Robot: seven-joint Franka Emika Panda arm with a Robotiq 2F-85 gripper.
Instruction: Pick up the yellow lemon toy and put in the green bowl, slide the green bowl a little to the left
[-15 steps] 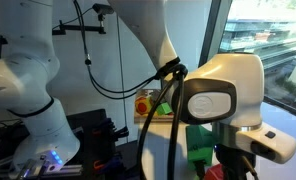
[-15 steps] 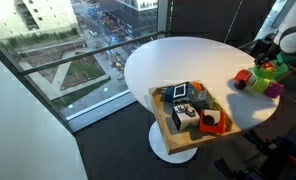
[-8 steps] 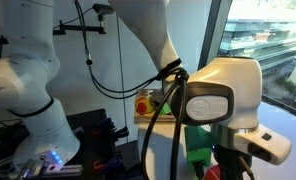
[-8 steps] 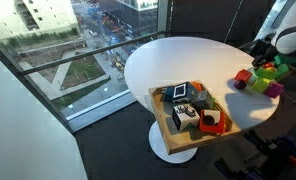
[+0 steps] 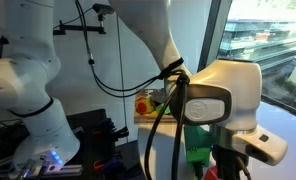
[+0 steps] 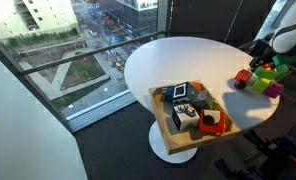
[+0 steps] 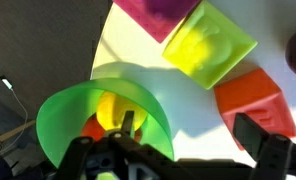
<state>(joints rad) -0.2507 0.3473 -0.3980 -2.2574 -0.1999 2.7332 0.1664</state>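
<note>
Jaws wide apart on the gripper [image 7: 191,128], nothing between them. In the wrist view one finger [image 7: 128,122] stands over the inside of the green bowl [image 7: 63,115]; the other dark finger is outside its rim, so the pair seems to straddle the near wall. I cannot tell whether either touches it.

Yellow lemon toy [image 7: 109,107] lies inside the bowl, just beside the inner finger, with a small orange-red thing [image 7: 92,128] next to it.

Beyond the bowl: red-orange block [image 7: 256,95] near its rim, then a lime-yellow block [image 7: 210,42] and a magenta block [image 7: 158,12], all on the white table [image 7: 138,45].

Farther off, in an exterior view, a wooden tray [image 6: 159,112] of toys sits well apart.

Judgement: placing is done and the slide has yet to begin. Next move calls for closing on the rim, or pressing against it, and easing the bowl leftward, low and level, so the lemon stays put.
</note>
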